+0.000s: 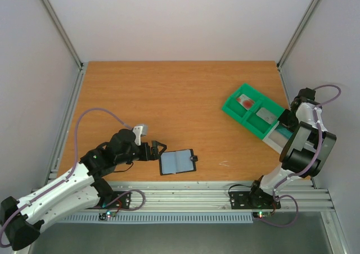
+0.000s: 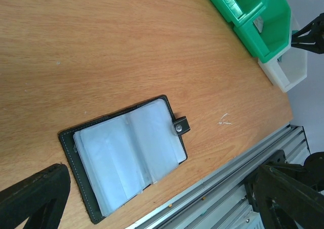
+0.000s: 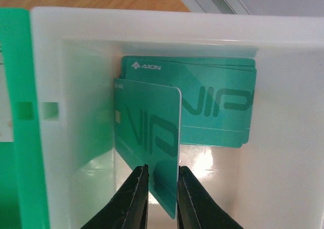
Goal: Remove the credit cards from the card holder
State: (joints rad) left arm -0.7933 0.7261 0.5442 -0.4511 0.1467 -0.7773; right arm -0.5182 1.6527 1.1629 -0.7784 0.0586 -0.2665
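Letting go of a teal plastic VIP card (image 3: 147, 132) inside the white plastic bin (image 3: 283, 153), the right gripper (image 3: 162, 170) may leave it leaning on the wall, while the left gripper (image 1: 159, 151) gapes beside the open black bi-fold card holder (image 1: 177, 162).

Upright teal card (image 3: 148, 138) reads "VIP"; teal cards behind (image 3: 217, 105) read "AION", "VIP".

The card holder (image 1: 178, 162) lies on the table (image 1: 169, 96) near its front edge, the tray (image 1: 242, 122) well behind to its right.
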